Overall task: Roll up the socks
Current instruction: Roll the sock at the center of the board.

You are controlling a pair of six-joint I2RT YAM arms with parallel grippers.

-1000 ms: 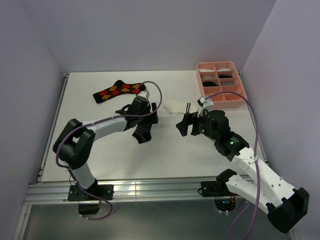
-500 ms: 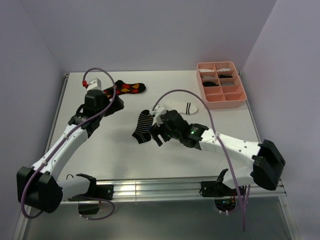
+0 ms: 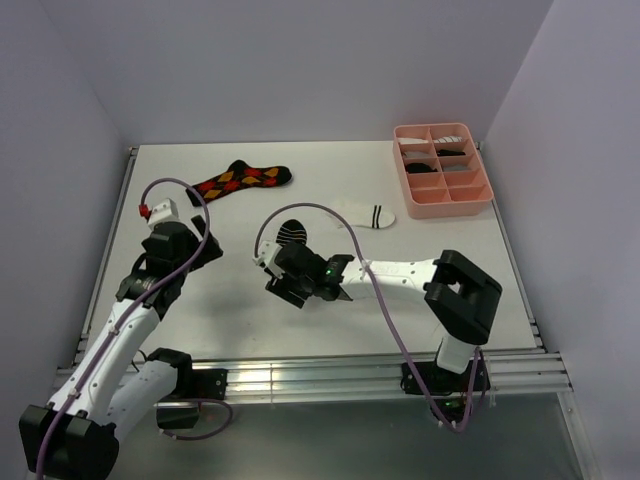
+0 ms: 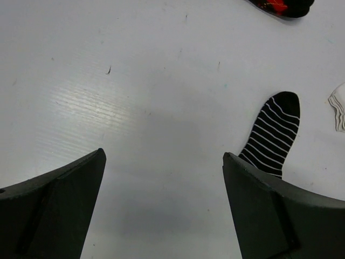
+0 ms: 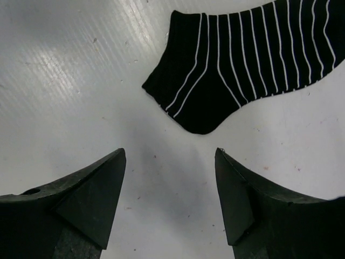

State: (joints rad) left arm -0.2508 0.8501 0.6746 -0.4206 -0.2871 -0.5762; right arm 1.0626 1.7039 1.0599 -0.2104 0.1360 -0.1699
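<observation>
Found striped sock (image 5: pixel 242 59) flat on desk (image 3: pixel 250 310), just ahead of right gripper (image 5: pixel 170 154), parted and empty. Found left gripper (image 4: pixel 163 156) wide, empty, well left of it. Noted argyle sock (image 3: pixel 240 180) and white sock (image 3: pixel 365 213) farther back.

Bright even light, soft shadows, mild glare
</observation>
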